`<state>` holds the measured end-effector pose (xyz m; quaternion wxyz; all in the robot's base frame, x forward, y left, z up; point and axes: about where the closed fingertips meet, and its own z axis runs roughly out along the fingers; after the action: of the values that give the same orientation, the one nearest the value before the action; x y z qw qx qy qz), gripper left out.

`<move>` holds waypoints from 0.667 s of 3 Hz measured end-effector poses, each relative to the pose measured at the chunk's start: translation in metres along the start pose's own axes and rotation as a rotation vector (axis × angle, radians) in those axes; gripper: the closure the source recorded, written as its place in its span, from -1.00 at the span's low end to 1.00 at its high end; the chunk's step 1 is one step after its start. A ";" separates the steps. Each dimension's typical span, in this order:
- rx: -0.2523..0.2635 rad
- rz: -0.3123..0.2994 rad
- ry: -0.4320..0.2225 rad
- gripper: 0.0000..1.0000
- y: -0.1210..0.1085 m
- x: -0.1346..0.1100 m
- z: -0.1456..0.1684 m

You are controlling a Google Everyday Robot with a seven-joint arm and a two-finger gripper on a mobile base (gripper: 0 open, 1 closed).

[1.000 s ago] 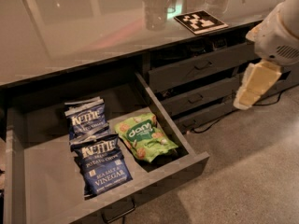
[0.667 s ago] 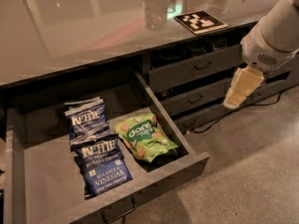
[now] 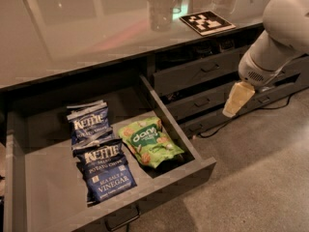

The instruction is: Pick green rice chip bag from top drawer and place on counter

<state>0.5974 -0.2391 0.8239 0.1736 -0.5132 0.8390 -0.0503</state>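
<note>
The green rice chip bag (image 3: pixel 149 142) lies flat in the open top drawer (image 3: pixel 203 167), toward its right side. The counter (image 3: pixel 96 23) runs above the drawer and bears a black-and-white marker tag (image 3: pixel 206 22). My gripper (image 3: pixel 237 99) hangs off the white arm at the right, in front of the stacked drawers. It sits to the right of the open drawer and above the floor, well apart from the green bag. It holds nothing that I can see.
Two dark blue Kettle chip bags (image 3: pixel 99 151) lie left of the green bag in the drawer. A column of narrower dark drawers (image 3: pixel 203 88) stands behind my gripper. A cable runs along the floor (image 3: pixel 251 178) below them. A glass (image 3: pixel 160 8) stands on the counter.
My arm and gripper have moved left and a little lower, closer to the open drawer. The bags have not moved.
</note>
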 end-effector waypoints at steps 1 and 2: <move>0.000 0.000 0.000 -1.00 0.000 0.000 0.000; -0.009 -0.100 -0.038 -1.00 0.014 -0.007 -0.004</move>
<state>0.5878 -0.2265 0.8255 0.1846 -0.5562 0.8090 -0.0451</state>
